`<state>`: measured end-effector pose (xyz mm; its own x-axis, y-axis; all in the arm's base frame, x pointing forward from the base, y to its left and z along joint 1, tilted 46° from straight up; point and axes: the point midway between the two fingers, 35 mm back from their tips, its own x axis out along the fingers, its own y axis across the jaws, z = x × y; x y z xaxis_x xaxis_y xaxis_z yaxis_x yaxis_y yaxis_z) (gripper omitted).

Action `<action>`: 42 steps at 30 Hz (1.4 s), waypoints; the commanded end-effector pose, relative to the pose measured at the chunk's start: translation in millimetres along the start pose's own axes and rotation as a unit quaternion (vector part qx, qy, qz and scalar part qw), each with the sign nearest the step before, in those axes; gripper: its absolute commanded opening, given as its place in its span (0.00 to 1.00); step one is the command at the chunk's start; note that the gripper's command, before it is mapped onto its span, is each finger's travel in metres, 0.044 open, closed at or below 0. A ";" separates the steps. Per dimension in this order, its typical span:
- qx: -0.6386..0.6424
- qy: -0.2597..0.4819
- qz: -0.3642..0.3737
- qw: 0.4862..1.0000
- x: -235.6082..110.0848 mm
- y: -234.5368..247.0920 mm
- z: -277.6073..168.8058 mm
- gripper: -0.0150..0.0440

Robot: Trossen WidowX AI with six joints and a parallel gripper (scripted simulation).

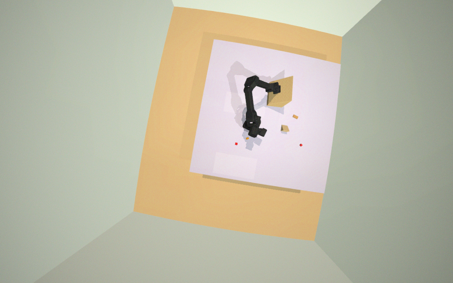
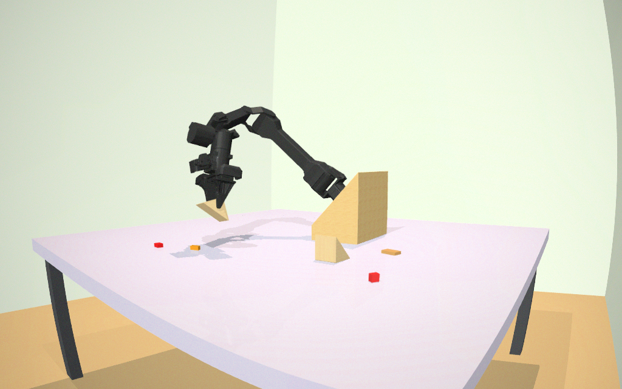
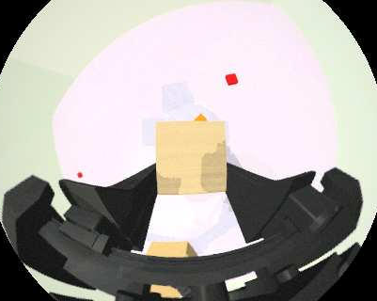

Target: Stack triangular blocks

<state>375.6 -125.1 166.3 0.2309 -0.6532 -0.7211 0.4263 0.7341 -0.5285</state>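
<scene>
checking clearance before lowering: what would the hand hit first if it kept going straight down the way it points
Probably only the pale lilac table top. The hand grips a tan triangular wooden block that would land first, with the small orange block nearby.

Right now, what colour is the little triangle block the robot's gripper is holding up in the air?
Light tan, like pale wood. The triangular block in the gripper shows best in the exterior view.

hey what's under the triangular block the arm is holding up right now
Only open air, then the table and the arm's shadow on it. The held triangular block hangs in the gripper, its jaws shut on it. The spot directly below is hidden in the top view.
</scene>
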 end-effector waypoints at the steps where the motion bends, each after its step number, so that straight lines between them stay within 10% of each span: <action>1: -0.047 -0.023 -0.009 0.999 -2.5 0.9 -2.7 0.25; 42: -0.191 -0.053 0.009 0.980 -15.0 99.4 -53.9 0.25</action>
<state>368.2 -41.1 105.9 0.3344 -0.6482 -0.6841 0.0722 0.7413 -0.6672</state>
